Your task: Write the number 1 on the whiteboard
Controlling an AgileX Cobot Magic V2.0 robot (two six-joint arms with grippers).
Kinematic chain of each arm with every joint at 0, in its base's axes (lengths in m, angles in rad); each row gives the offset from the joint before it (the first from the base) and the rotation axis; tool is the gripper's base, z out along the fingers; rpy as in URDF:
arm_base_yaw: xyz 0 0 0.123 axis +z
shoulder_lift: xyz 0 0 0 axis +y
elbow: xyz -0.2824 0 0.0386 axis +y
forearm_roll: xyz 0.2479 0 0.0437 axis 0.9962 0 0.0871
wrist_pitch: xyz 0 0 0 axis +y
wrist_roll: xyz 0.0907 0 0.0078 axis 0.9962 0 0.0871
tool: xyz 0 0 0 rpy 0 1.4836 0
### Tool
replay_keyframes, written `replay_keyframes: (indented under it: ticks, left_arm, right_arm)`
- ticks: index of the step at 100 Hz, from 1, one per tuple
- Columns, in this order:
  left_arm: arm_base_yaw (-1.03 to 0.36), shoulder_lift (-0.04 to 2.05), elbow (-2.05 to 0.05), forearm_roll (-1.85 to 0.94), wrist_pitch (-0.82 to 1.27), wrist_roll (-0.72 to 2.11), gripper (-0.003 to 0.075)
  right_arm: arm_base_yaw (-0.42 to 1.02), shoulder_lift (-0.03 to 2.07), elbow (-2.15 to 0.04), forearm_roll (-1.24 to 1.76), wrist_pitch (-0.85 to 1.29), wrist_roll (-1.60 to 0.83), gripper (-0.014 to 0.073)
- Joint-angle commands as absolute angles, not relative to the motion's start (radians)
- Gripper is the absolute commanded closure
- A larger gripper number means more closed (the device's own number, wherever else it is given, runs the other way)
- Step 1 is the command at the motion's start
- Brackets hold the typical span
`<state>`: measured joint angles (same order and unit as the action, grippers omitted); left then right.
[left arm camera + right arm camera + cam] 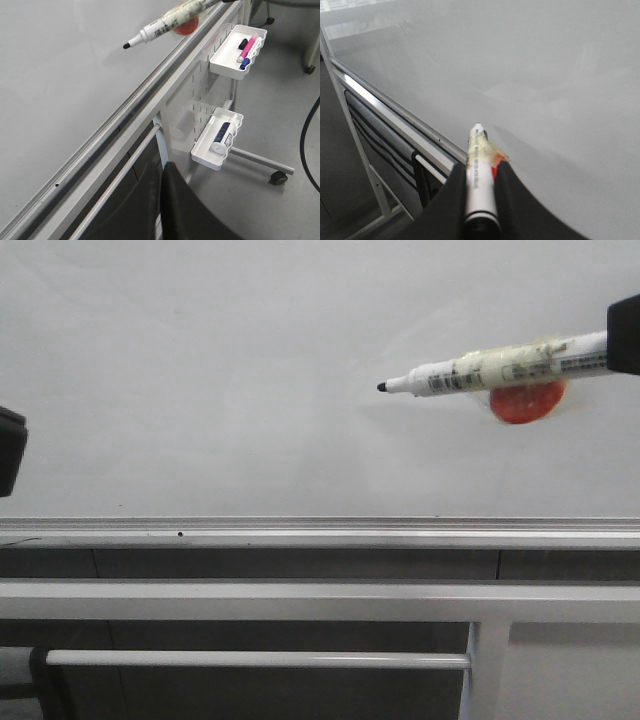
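From my station I see a white metal frame (320,601) with horizontal bars, a lower rail (258,659) and an upright post (487,665), with dark panels between them. My left wrist view shows a perforated white panel (197,95) on the frame's side carrying two white trays: the upper tray (226,64) holds a pink pen and small dark items, the lower tray (205,154) holds a white-capped bottle lying down. The floor (280,110) is plain grey. A castor (279,177) sits at the end of a frame leg, and a black cable (306,135) curves nearby. Light is soft and even.
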<state>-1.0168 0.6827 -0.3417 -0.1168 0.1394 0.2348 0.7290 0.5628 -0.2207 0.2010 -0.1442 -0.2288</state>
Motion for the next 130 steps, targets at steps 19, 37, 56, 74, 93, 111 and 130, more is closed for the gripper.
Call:
replay_keyframes:
  ticks: [19, 37, 56, 74, 93, 111, 130]
  left_arm:
    - [-1.013, 0.682, -0.369, -0.131, 0.063, 0.223, 0.0741]
    - [-0.999, 0.682, -0.369, -0.131, 0.063, 0.223, 0.0741]
    - [-0.999, 0.682, -0.369, -0.131, 0.063, 0.223, 0.0741]
    - [-0.999, 0.682, -0.369, -0.131, 0.063, 0.223, 0.0741]
    - [-0.999, 0.682, -0.369, -0.131, 0.063, 0.223, 0.0741]
    - [-0.999, 0.682, -0.369, -0.140, 0.063, 0.223, 0.0741]
    - [-0.999, 0.682, -0.369, -0.140, 0.063, 0.223, 0.0741]
  right_arm:
    - [0.730, 0.572, -0.252, 0.203, -0.287, -0.229, 0.0637]
    - [0.730, 0.572, -0.252, 0.203, -0.316, -0.231, 0.0637]
    - [0.724, 0.572, -0.252, 0.203, -0.320, -0.245, 0.0637]
    - [0.724, 0.582, -0.252, 0.203, -0.322, -0.245, 0.0637]
    - [0.724, 0.635, -0.252, 0.204, -0.351, -0.245, 0.0637]
    - [0.724, 0.680, -0.252, 0.204, -0.398, -0.245, 0.0637]
    - [0.720, 0.721, -0.252, 0.204, -0.400, -0.247, 0.0637]
